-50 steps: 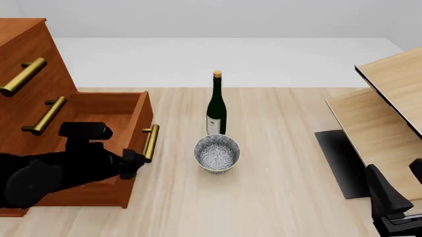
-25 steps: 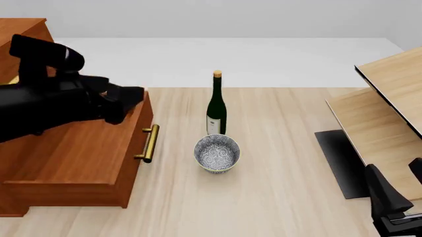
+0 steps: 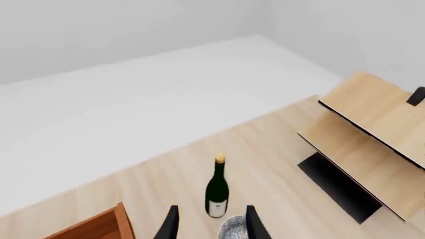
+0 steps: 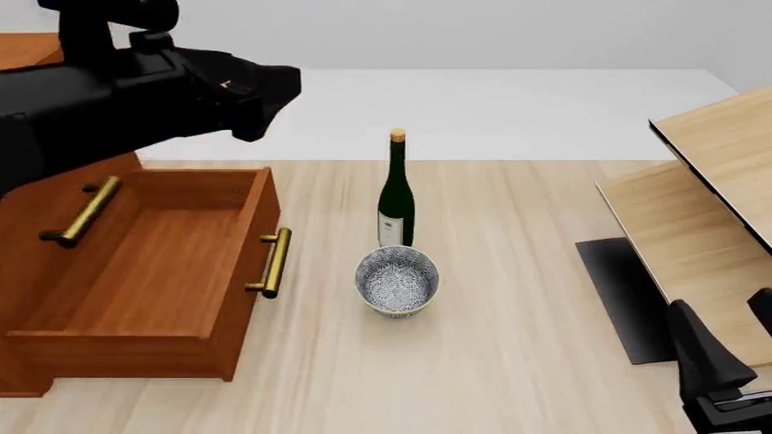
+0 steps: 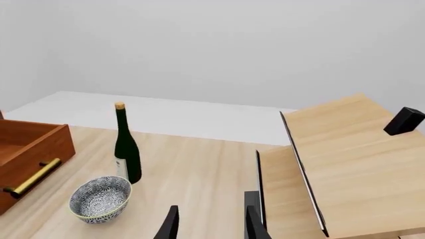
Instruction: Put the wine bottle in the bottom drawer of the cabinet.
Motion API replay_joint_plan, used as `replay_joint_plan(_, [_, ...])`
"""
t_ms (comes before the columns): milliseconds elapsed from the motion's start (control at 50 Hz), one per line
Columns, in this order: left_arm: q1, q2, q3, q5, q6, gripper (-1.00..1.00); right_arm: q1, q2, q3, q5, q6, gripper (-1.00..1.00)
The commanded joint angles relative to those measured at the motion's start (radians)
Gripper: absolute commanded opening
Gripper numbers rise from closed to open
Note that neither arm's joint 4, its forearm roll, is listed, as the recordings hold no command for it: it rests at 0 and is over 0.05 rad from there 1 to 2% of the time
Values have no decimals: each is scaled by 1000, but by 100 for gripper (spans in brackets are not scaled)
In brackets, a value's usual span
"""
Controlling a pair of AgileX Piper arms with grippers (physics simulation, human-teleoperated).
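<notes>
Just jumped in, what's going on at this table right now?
The bottom drawer of the cabinet stands pulled open. The wine bottle is upright on the table, untouched, just behind a patterned bowl. The left end effector is raised, fingers apart and holding nothing, aimed toward the bottle. The right end effector is open and idle near the pale wood furniture.

wine bottle (image 4: 396, 194): 1, upright
bowl (image 4: 397, 280): 1, patterned
cabinet (image 4: 42, 99): 1, reddish-brown
bottom drawer (image 4: 157, 271): 1, pulled out
brass handles in front view: 2, 1 on the bottom drawer, 1 above it
pale wood furniture (image 4: 706, 190): 1 piece
arms in front view: 2
</notes>
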State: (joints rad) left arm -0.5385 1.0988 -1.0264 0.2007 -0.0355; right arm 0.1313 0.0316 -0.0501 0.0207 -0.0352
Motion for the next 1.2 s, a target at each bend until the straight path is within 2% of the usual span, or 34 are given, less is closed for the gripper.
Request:
replay_joint_plan(20, [-26, 113, -102, -47, -12, 100, 3, 3, -1, -2, 1, 100])
replay_joint_plan(60, [-1, 145, -118, -37, -31, 100, 4, 2, -1, -1, 0, 100])
replay_joint_plan(100, [-6, 156, -117, -71, 1, 100, 6, -1, -1, 2, 1, 100])
replay_joint_plan(180, [-17, 170, -121, -98, -42, 100, 6, 5, -4, -5, 0, 100])
replay_joint_plan(240, [-2, 193, -135, -110, -34, 100, 13, 14, 1, -12, -2, 100])
replay_joint_plan(260, [-24, 194, -134, -132, -20, 100, 13, 13, 1, -12, -1, 100])
replay_joint_plan(400, [-19, 242, -153, -164, -22, 100, 15, 13, 4, -12, -3, 100])
replay_joint_plan(540, [-48, 289, -194, -174, -32, 100, 15, 12, 5, -10, -5, 100])
replay_joint_plan(740, [-83, 356, -228, -207, -3, 100, 15, 6, 5, -2, -5, 100])
replay_joint_plan(1200, [-65, 503, -298, -259, 13, 100, 17, 23, 12, -14, -2, 100])
